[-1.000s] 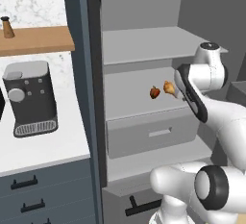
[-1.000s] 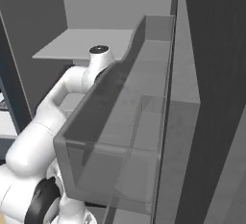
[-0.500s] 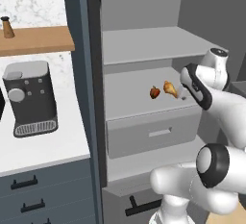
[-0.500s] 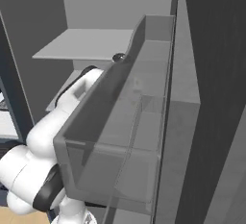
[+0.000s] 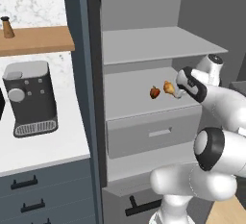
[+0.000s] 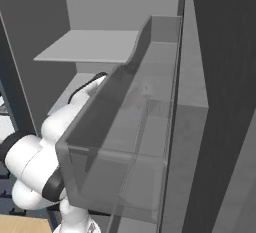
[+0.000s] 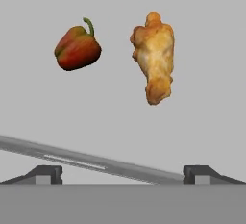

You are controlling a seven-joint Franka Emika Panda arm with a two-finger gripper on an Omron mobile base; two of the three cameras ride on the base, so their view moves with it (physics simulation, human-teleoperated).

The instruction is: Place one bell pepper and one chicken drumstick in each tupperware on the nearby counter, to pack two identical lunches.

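Note:
On the middle shelf of the open fridge lie one dark-red bell pepper [image 5: 154,92] [image 7: 77,48] and, just right of it, one golden chicken drumstick [image 5: 168,88] [image 7: 153,57]. My gripper [image 5: 179,92] [image 7: 122,175] hovers at the shelf's front right, open, pointing at the two. It stands a short way from the drumstick, with nothing between its fingertips [image 7: 44,174]. The white counter [image 5: 48,151] lies to the left of the fridge. The tupperware is out of view.
A grey coffee machine [image 5: 30,98] stands on the counter under a wooden wall shelf [image 5: 33,40] that carries a small bottle [image 5: 7,27]. A fridge drawer [image 5: 153,131] sits below the food shelf and another shelf [image 5: 153,45] above it. The door's clear bin [image 6: 130,142] flanks my arm.
The elbow has risen and the hand, still facing the shelf, has edged a little closer to the drumstick. Pepper and drumstick have not moved. The jaws stayed open.

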